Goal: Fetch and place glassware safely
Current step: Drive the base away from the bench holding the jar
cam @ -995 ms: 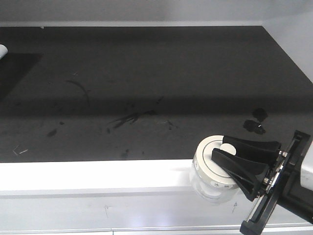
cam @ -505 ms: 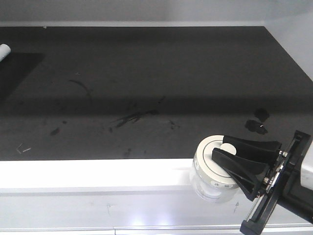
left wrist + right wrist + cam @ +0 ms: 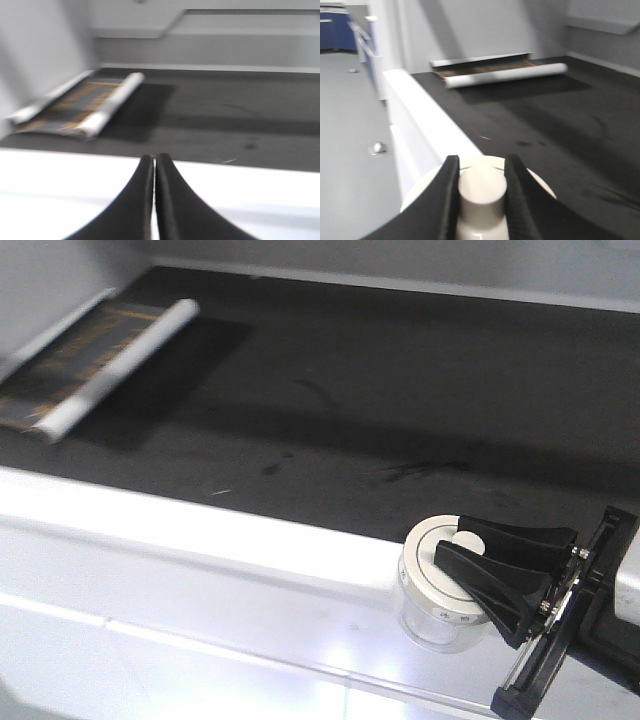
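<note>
Noted small clear glass jar (image 3: 432,618) at lower right of front view, upright, with round cream lid (image 3: 424,562) seated on top. Made out small marks along lid rim; too small to read.

Found right gripper (image 3: 450,538) reaching in from the right, black fingers (image 3: 520,540) laid across the lid and pinched narrowly on the central knob (image 3: 481,192). Confirmed in right wrist view: one finger touching each side of the knob, no gap visible. Held by the knob alone; glass body untouched by the fingers.

Placed jar over the white front edge (image 3: 200,540) of the counter (image 3: 400,390), just short of the dark top. Cannot tell whether jar base rests on the edge or hangs clear of it.

Found left gripper (image 3: 154,161) in left wrist view only: both black fingers pressed together tip to tip, nothing between them, pointing over the white edge toward the dark top.

Logged partly unrolled sheet (image 3: 105,365) at far left of the dark top, well apart from the jar: white roll on its right side, dark printed face with yellowish marks spread toward the grey wall (image 3: 50,280). Print blurred, unreadable.

Logged faint scuffs (image 3: 420,470) on the dark top between sheet and jar.
</note>
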Robot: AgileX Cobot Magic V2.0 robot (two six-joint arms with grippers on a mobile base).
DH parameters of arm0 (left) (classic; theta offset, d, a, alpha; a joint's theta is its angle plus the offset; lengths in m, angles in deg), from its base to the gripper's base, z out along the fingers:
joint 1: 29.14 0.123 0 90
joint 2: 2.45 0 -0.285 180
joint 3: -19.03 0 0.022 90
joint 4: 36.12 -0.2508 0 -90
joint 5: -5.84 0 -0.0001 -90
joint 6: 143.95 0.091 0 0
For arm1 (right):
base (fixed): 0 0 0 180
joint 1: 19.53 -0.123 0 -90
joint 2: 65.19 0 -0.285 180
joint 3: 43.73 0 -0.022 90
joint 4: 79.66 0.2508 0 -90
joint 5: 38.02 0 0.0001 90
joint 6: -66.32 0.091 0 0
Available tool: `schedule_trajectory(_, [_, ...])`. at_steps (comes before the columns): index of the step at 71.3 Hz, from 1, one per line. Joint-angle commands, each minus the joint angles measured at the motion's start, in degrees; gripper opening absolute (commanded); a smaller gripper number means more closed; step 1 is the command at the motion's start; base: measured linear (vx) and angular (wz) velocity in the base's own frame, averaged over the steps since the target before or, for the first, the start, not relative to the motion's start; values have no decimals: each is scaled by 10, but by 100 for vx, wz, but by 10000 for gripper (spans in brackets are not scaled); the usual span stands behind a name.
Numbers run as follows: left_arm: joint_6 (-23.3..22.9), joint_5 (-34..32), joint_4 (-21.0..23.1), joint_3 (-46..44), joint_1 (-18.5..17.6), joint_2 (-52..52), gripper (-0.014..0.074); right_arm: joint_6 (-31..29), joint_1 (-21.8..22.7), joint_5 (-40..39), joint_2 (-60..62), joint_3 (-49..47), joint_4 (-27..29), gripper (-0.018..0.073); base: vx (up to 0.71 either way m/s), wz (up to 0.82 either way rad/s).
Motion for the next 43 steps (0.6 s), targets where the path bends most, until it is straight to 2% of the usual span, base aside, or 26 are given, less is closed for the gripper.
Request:
schedule_trajectory(1, [-5, -39, 5, -17, -3, -6, -7, -1, 1, -28, 6, -17, 31, -1, -8, 82])
schedule_trajectory(43, [-5, -39, 5, -17, -3, -6, -7, -1, 1, -27, 6, -17, 31, -1, -6, 78])
